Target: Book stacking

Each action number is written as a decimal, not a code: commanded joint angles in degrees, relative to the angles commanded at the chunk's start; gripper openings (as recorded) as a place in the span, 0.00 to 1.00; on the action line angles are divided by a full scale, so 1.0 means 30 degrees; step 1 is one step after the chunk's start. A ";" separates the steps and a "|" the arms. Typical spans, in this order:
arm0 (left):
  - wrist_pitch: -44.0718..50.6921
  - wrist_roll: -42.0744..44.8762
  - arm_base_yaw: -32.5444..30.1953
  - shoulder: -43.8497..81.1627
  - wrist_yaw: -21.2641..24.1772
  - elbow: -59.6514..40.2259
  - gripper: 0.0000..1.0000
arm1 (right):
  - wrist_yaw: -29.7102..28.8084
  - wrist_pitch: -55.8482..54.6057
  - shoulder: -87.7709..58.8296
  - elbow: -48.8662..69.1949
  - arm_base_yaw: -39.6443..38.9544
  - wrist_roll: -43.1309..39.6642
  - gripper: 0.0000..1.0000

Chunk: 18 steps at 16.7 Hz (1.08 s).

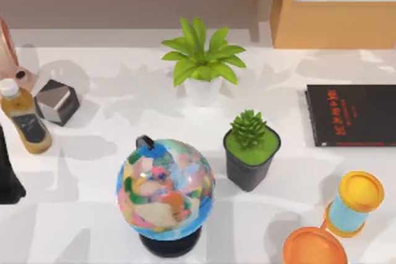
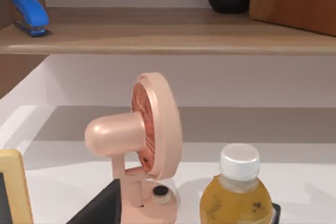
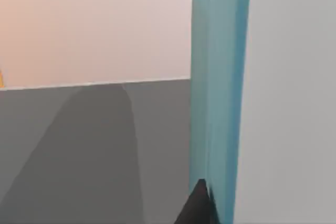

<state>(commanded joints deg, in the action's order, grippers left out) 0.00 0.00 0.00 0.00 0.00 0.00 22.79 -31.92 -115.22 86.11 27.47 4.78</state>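
Black book (image 1: pixel 352 114) lies flat at the table's (image 1: pixel 111 171) right edge in the top view, red lettering up, right of the small potted succulent (image 1: pixel 250 148). Right wrist view: teal-blue book (image 3: pixel 218 93) edge-on, very close to the right gripper, a dark fingertip (image 3: pixel 199 205) touching its cover; can't tell whether the fingers are clamped. Left wrist view: pink fan (image 2: pixel 142 145) and amber bottle (image 2: pixel 237 192) just ahead; left gripper state can't tell.
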 joint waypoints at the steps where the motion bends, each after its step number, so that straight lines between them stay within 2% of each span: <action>1: 0.0000 0.0000 0.0000 0.0000 0.0000 0.0000 1.00 | -0.0297 -0.0256 0.0728 -0.0658 0.0050 0.0685 0.00; 6: 0.0000 0.0000 0.0000 0.0000 0.0000 0.0000 1.00 | -0.2255 -0.1606 0.5647 -0.5252 -0.0371 0.5522 0.00; 10: 0.0000 0.0000 0.0000 0.0000 0.0000 0.0000 1.00 | -0.4518 -0.2286 0.9344 -0.9764 -0.1811 1.1102 0.00; 14: 0.0000 0.0000 0.0000 0.0000 0.0000 0.0000 1.00 | -0.7164 -0.2285 1.1510 -1.4272 -0.4385 1.7700 0.00; 18: 0.0000 0.0000 0.0000 0.0000 0.0000 0.0000 1.00 | -0.9629 -0.1714 1.1405 -1.7825 -0.8585 2.4900 0.00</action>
<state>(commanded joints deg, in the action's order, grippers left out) 0.00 0.00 0.00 0.00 0.00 0.00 -6.09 -37.06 -81.00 32.63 1.72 79.48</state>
